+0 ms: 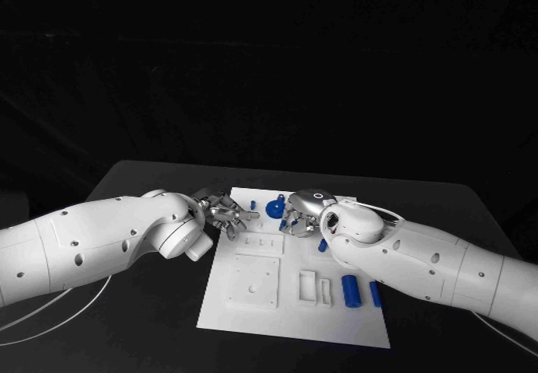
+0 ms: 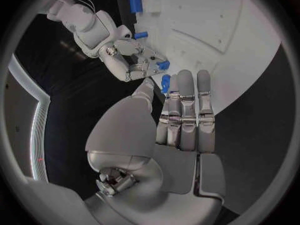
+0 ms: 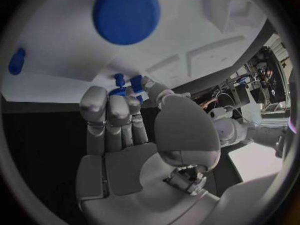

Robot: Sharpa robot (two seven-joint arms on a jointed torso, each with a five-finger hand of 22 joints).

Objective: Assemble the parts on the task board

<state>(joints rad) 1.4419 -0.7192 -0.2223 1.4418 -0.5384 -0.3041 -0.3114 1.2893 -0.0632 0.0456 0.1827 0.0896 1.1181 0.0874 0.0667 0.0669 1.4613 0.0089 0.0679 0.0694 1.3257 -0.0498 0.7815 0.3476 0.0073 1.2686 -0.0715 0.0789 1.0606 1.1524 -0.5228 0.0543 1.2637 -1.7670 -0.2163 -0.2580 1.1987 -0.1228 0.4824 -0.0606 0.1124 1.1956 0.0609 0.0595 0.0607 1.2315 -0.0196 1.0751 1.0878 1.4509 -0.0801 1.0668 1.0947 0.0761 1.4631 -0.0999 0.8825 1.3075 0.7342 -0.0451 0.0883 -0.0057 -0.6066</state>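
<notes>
Parts on the task board [image 1: 294, 315] look like hard moulded plastic, blue against the white plate: light, stiff, smooth enough to slip from metal fingertips, and unlikely to break. My judgement is that a pinch across the narrow sides, near the middle of a piece, would hold best.

In the head view the board lies at the centre and lower centre of the frame, with rectangular recesses cut into it. Two short blue bars [image 1: 351, 291] lie at its lower right, just beside a narrow slot. A round blue knob [image 1: 274, 208] stands near the board's upper edge, and a slim blue peg [image 1: 253, 207] stands just left of it.

The right hand [image 1: 301, 211] sits over the upper middle of the board. In the right wrist view its fingertips [image 3: 107, 104] are drawn together around a small blue part [image 3: 119, 90], so it seems to hold that piece in a pinch; the end of a short blue cylinder shows large at the top of that view.

The left hand [image 1: 222, 213] hovers at the board's upper left corner. In the left wrist view its fingers [image 2: 186, 110] lie straight and side by side, holding nothing.
</notes>
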